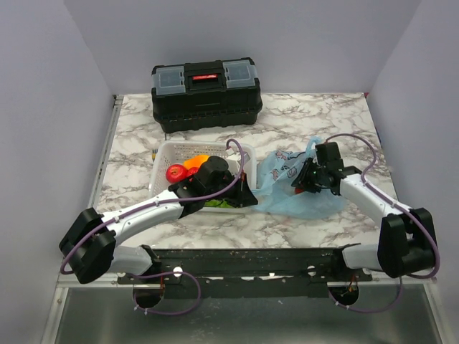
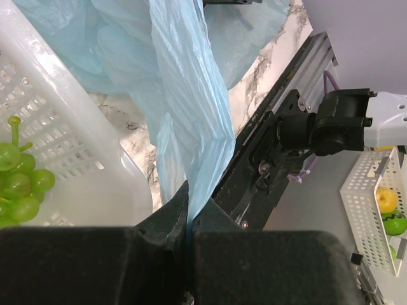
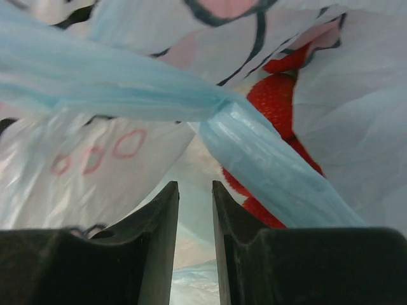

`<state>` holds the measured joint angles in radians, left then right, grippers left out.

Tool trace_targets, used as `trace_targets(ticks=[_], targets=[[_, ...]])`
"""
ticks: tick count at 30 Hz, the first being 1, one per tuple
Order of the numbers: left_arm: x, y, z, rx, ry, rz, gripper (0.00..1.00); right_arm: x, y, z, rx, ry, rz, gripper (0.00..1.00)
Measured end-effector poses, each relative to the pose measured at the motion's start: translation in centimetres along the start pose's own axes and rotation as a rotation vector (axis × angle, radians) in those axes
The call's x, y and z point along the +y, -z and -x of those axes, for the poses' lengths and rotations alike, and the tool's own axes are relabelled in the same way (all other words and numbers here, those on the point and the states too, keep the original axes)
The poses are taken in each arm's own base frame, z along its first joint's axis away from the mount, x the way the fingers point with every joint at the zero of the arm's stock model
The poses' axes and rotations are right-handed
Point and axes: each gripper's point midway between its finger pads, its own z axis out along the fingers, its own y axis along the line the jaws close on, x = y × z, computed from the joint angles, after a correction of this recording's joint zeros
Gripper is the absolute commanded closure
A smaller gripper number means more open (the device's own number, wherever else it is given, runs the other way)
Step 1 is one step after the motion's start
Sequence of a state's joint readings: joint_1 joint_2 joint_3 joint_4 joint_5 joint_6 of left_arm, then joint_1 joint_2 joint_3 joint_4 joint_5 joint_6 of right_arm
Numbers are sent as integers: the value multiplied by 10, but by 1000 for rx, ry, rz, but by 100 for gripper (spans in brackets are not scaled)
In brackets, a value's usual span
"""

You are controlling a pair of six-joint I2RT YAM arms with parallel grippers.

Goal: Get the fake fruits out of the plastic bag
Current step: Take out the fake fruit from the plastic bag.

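Observation:
The light-blue plastic bag (image 1: pixel 297 188) lies crumpled right of the white mesh basket (image 1: pixel 166 152). My left gripper (image 1: pixel 246 198) is shut on a twisted strip of the bag's edge (image 2: pixel 191 127) beside the basket's corner (image 2: pixel 70 146). My right gripper (image 1: pixel 307 179) is pushed into the bag's top; in the right wrist view its jaws (image 3: pixel 194 187) stand a little apart with only bag film behind them. A red fruit (image 3: pixel 273 105) shows through the film just past the right finger. A red apple (image 1: pixel 175 173) and an orange fruit (image 1: pixel 195 163) lie in the basket.
A black toolbox (image 1: pixel 206 93) stands at the back of the marble table. Pale green grapes (image 2: pixel 18 184) lie in the basket. A second white mesh tray (image 2: pixel 369 216) with a yellow and a green fruit shows beyond the table's front rail (image 2: pixel 280 121).

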<state>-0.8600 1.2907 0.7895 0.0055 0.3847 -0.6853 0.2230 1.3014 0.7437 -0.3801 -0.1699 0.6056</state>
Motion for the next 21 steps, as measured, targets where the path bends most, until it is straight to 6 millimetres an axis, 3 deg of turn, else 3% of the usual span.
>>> trace_targets(ticks=[6, 9, 12, 17, 21], targets=[[1, 0, -2, 6, 1, 6, 100, -32, -6, 7, -54, -33, -189, 61], [1, 0, -2, 7, -1, 6, 100, -50, -2, 11, -95, -67, -292, 41], [1, 0, -3, 9, -4, 9, 100, -65, 4, 16, -142, -91, -378, 31], [2, 0, -3, 9, -5, 10, 100, -73, 20, 29, -239, -113, -431, 31], [2, 0, -3, 9, -5, 10, 100, -74, 17, 34, -270, -114, -431, 37]])
